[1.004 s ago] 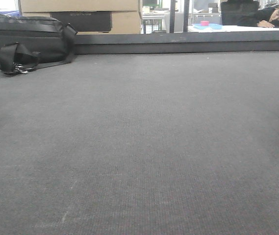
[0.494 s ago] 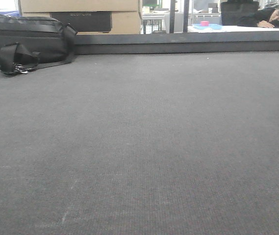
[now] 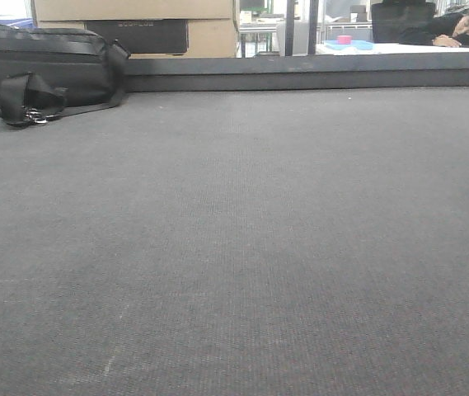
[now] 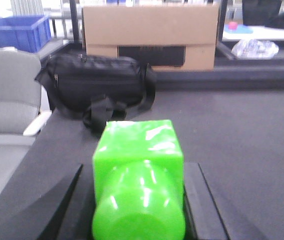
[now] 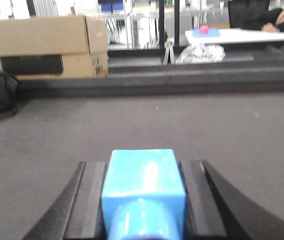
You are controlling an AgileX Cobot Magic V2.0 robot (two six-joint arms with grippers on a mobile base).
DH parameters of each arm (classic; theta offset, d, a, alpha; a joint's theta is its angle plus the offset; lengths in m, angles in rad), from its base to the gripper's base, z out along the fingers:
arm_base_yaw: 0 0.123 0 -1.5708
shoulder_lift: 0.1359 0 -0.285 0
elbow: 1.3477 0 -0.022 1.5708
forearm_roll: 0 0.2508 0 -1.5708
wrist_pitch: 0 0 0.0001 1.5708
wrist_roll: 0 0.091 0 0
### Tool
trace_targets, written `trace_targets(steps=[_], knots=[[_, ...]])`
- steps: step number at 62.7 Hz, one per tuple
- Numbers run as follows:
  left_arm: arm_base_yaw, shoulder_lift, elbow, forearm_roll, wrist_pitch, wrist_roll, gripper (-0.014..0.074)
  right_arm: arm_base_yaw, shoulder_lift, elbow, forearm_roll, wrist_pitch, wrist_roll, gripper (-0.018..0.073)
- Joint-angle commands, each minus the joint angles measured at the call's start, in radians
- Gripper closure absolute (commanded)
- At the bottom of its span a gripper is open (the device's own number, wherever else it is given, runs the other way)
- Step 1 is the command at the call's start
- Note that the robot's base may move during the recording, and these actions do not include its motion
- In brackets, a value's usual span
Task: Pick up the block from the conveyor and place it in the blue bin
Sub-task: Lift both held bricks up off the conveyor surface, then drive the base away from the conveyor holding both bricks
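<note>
Front view: the conveyor (image 3: pixel 234 247) fills most of the frame with dark grey woven matting. A black bag (image 3: pixel 44 70) lies at its far left corner, strap and buckle resting on the mat. A cardboard box (image 3: pixel 135 10) stands behind the bag, beyond the raised far rail. At far right a person (image 3: pixel 465 29) slumps over a white table (image 3: pixel 407 48).

Left wrist view: the left gripper (image 4: pixel 139 200) is clamped on a green block (image 4: pixel 138 170), with a black finger (image 4: pixel 74 200) pressed to each side face. The block's front is cubic and its near end is rounded. Whether the block touches the mat cannot be told. The gripper sits near the conveyor's left edge, with a grey chair (image 4: pixel 7 100) just beside that edge. The bag lies ahead of the block, in front of the box. The bin (image 4: pixel 19 31), a blue crate, stands well beyond the chair at upper left.

Right wrist view: the right gripper (image 5: pixel 142 200) holds a blue block (image 5: pixel 142 180) between its fingers, jaws narrowed to the block's width. Grey mat stretches ahead to the far rail.
</note>
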Motion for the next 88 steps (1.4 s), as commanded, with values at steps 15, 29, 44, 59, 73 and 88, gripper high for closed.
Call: trace_targets(steps=[15,29,44,59,73,88], knots=[[0.003,-0.141,0.002,-0.007,-0.011,-0.010,0.0708,-0.002,-0.082,-0.012,-0.002,-0.024,-0.006,0.0721],[0.003,-0.183,0.002,-0.007,-0.009,-0.010,0.0708,-0.002,-0.116,-0.030,0.021,-0.013,-0.006,0.0721],[0.001,-0.183,0.002,-0.007,-0.009,-0.010,0.0708,-0.002,-0.116,-0.030,0.021,-0.024,-0.006,0.0721],[0.001,-0.183,0.002,-0.007,-0.009,-0.010,0.0708,-0.002,-0.116,-0.030,0.021,-0.024,-0.006,0.0721],[0.001,-0.183,0.002,-0.007,-0.009,-0.010,0.0708,-0.002,-0.116,-0.030,0.021,-0.024,-0.006,0.0721],[0.001,-0.183,0.002,-0.007,-0.009,-0.010,0.0708,-0.002,-0.116,-0.030,0.021,-0.024,-0.006,0.0721]])
